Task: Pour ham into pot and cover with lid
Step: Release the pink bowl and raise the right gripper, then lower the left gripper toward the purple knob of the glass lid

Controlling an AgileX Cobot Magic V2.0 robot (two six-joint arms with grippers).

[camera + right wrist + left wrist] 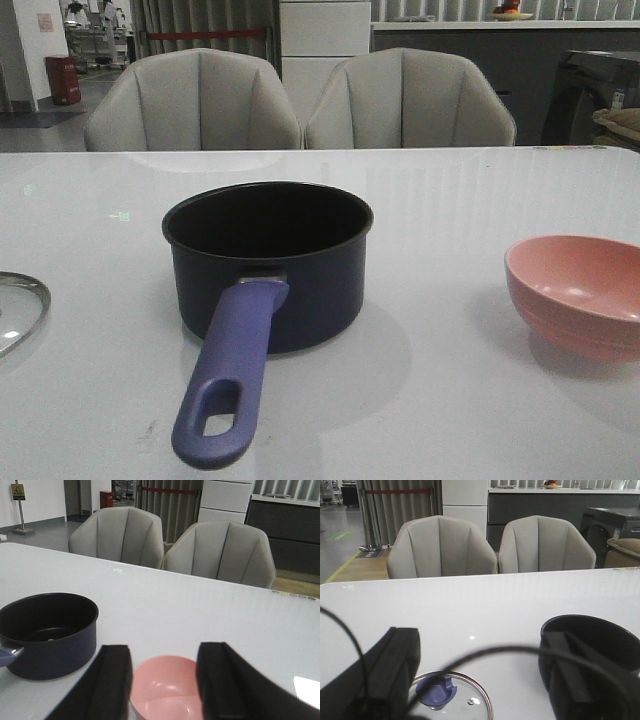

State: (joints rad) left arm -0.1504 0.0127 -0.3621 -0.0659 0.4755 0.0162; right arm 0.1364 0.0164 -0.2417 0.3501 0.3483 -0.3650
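- Purple-blue pot handle [232, 372] nearest; dark navy round saucepan [268, 262] mid-counter.
- Clear glass lid [451, 697] left, flat: fragile, slick; grip knob [436, 691].
- Salmon-pink bowl [166, 687] right, looks empty; ham hard to confirm.
- Left gripper [480, 680], right gripper [165, 680]: jaws wide, empty.

The white table [460, 190] carries the pot [268, 262], the lid [18, 310] and a pink bowl [580, 292].

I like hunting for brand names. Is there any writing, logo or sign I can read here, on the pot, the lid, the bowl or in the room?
None can be read.
Pot, lid, pink bowl: no visible markings.
Yellow sign on a stand: a dark symbol, too small to read.
Pink notice on the wall: blurred.
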